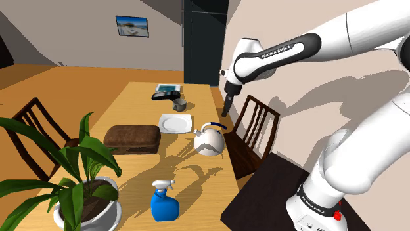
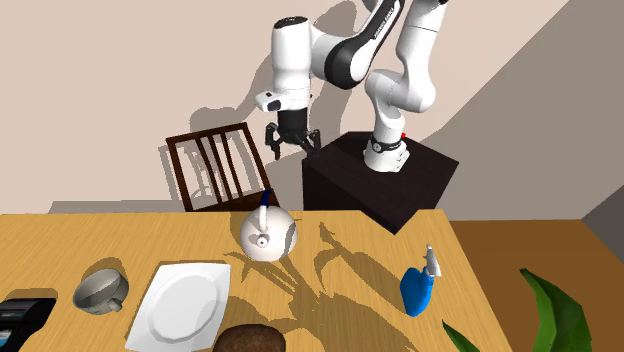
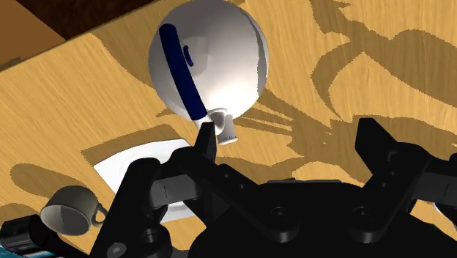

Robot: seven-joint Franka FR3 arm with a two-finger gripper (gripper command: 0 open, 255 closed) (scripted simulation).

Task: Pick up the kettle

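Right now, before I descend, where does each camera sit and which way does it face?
Shoulder view: beside the stand, looking down the table; arm reaches up-left, gripper pointing down.
Second exterior view: across the table, facing the arm and stand.
Wrist view: on the hand, looking down at the kettle past open fingers.
All three share kettle and plate.

The white arm with dark joints (image 1: pixel 358 29) reaches up and bends down, and its mostly black two-finger gripper (image 2: pixel 292 146) points downward, fingers (image 3: pixel 208 146) standing wide apart.

A home dining room: wooden table (image 1: pixel 139 108), chair (image 1: pixel 257 128), potted plant (image 1: pixel 73 180), framed picture (image 1: pixel 132 26).
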